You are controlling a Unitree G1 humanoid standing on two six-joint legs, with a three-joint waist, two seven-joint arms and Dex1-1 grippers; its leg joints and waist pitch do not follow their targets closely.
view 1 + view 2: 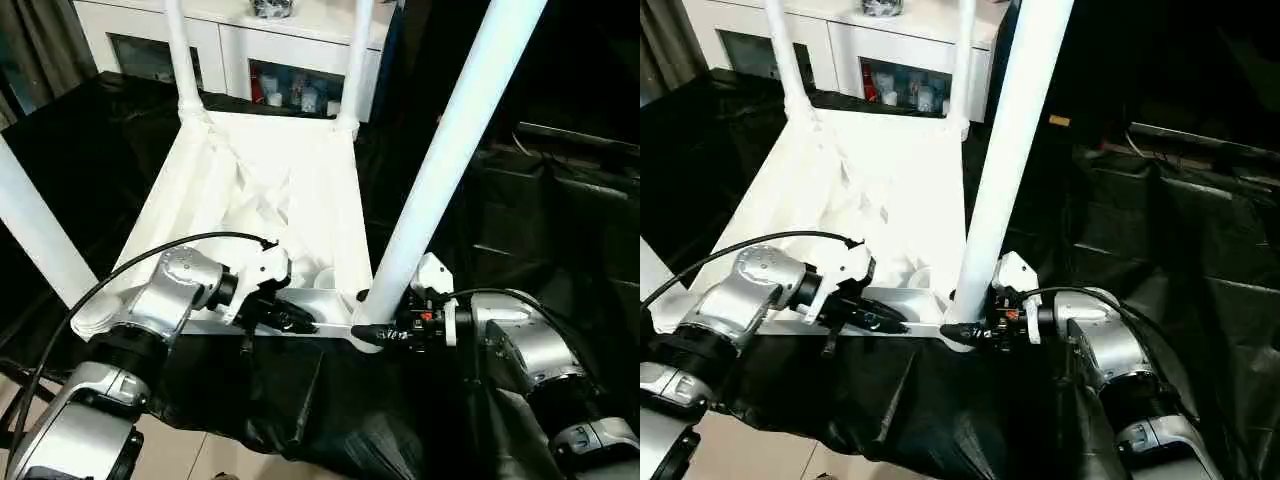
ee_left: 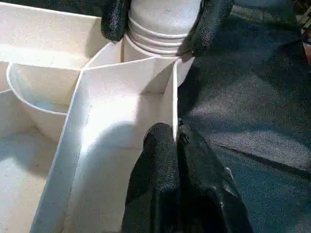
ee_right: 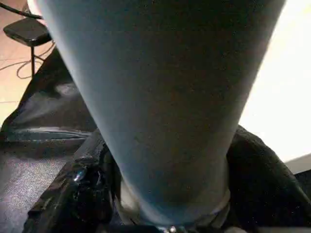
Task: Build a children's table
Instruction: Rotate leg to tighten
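1. I saw the tabletop (image 1: 270,190) lying upside down on black sheeting (image 1: 560,230), ribbed underside up, with the white cabinet (image 1: 230,40) beyond its far edge.
2. Four legs stood up from its corner sockets: the two far ones, left (image 1: 180,50) and right (image 1: 355,55), the near-left leg (image 1: 35,230) and the near-right leg (image 1: 455,140) rising steeply past my head camera.
3. My left gripper (image 1: 295,320) sat at the near edge of the tabletop, between the two near corners. In the left wrist view its fingers (image 2: 160,165) were pressed together with a thin upright rib of the underside (image 2: 174,102) pinched between the tips.
4. My right gripper (image 1: 375,330) was at the foot of the near-right leg, right where it enters its socket. From the left wrist camera I saw its two black fingers (image 2: 114,19) spread apart, one on each side of the leg's ringed base and touching it.
5. The right wrist view looked down along that leg (image 3: 165,97), with the fingers flanking it.
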